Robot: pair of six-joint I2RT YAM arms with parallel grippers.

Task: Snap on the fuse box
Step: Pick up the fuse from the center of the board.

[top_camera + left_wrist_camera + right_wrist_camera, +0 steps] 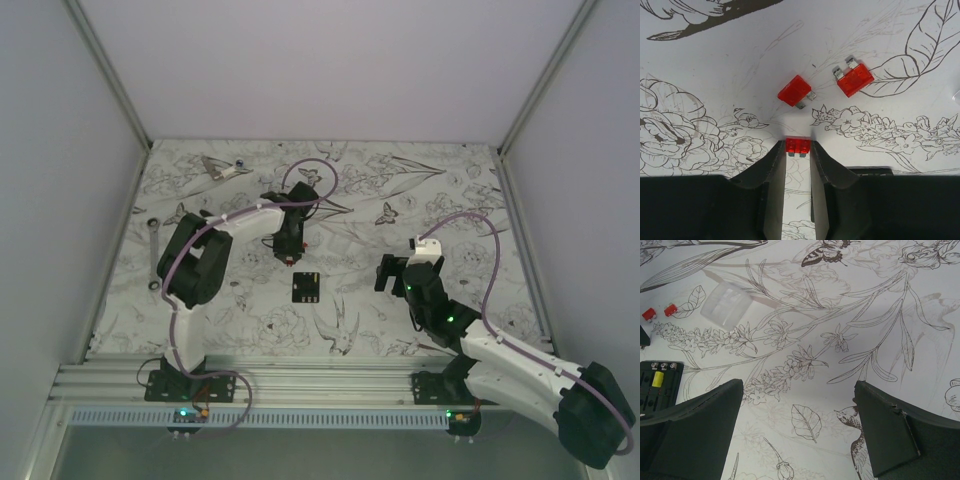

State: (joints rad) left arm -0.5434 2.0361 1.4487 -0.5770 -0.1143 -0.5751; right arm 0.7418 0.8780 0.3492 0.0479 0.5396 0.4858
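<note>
A floral-printed counter [420,180] fills the middle of the top view. Walls close it in at left, right and back, and a metal rail [300,380] runs along its bottom edge. The left gripper [288,256] hangs at centre frame, clenched on a red fuse [797,145] at its fingertips. The right gripper [797,390], right of centre, is released wide over bare print. A wrench [152,250] lies by the left edge. The fuse box [306,288] lies flat just below the left gripper, apart from it, with open counter on every side. In the right wrist view a clear cover [727,305] rests above the box. Two loose fuses [796,91] lie just past the held one, apart from each other.
</note>
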